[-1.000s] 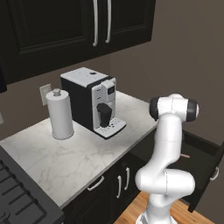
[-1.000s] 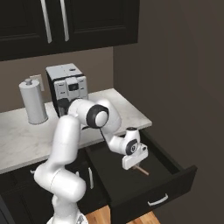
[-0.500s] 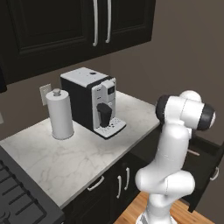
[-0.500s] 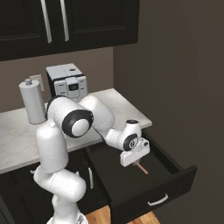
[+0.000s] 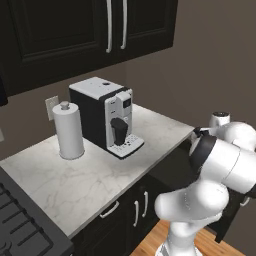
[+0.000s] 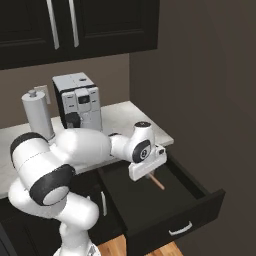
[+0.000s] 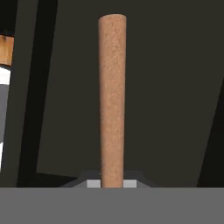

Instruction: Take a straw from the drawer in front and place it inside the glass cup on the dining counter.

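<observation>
Clearly the grasp is the step in hand, and each view bears on it in turn.

From the left base view, the marble desk [image 5: 100, 175] runs across the middle of the frame, carrying a white paper-towel roll [image 5: 68, 131] at centre left and a black-and-silver coffee machine [image 5: 106, 117] just right of it. The white arm fills the lower right of the frame, and behind it part of the open black drawer [image 5: 227, 220] shows at the right edge.

From the right base view, the drawer [image 6: 165, 200] stands pulled out in the lower centre, its silvery bar handle [image 6: 180, 229] on the front panel. The arm reaches from the lower left, and the tool [image 6: 149, 172] hangs over the drawer's inside at mid-frame. A tan-brown straw [image 6: 157, 182] sticks out slantwise below it, toward the lower right, its far end low in the drawer; whether that end touches the drawer floor I cannot tell.

From the hand view, the straw [image 7: 112, 100] runs straight up the middle of the frame from between the fingertips at the bottom, against the dark drawer inside. The tool is pressed together, pinching the straw's near end.

So I judge the pick made. The next move calls for raising the straw free of the drawer walls without knocking it loose, then carrying it away to the glass cup on the dining counter, where it must go in end first.
</observation>
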You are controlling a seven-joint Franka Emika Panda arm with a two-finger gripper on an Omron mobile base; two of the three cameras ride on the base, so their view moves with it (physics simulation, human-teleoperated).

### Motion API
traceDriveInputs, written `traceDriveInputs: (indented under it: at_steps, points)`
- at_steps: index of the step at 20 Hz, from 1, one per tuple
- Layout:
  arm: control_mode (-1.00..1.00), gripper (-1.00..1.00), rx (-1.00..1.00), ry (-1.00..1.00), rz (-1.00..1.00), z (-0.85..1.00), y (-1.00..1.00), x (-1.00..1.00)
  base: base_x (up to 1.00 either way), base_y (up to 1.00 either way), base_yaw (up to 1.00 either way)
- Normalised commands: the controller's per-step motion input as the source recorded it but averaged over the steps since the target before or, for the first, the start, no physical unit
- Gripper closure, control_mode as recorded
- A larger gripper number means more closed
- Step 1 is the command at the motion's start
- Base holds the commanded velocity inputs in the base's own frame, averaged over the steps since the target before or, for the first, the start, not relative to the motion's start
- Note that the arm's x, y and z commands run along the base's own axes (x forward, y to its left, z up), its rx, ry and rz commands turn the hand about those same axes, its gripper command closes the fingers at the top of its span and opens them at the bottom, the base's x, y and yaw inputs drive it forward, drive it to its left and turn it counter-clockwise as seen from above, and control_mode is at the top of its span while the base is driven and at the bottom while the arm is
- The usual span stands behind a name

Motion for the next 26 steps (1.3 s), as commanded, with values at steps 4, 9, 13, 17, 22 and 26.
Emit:
traceDriveInputs:
  at_steps: [4, 9, 13, 17, 22, 26]
  points:
    - [-1.0, 1.0, 0.0, -0.09, 0.0, 1.0, 0.45, -0.32, 0.0, 0.0, 0.0]
    - [-1.0, 1.0, 0.0, -0.1, 0.0, 1.0, 0.4, -0.34, 0.0, 0.0, 0.0]
    - [-1.0, 1.0, 0.01, -0.11, 0.0, 0.9, 0.18, -0.39, 0.0, 0.0, 0.0]
    - [-1.0, 1.0, 0.06, -0.12, 0.0, 0.39, 0.0, -0.6, 0.0, 0.0, 0.0]
    - [-1.0, 1.0, 0.03, 0.0, 0.0, 0.0, -0.01, -0.27, 0.0, 0.0, 0.0]
    - [-1.0, 1.0, 0.0, 0.04, 0.0, 0.0, 0.0, 0.0, 0.0, 0.0, 0.0]
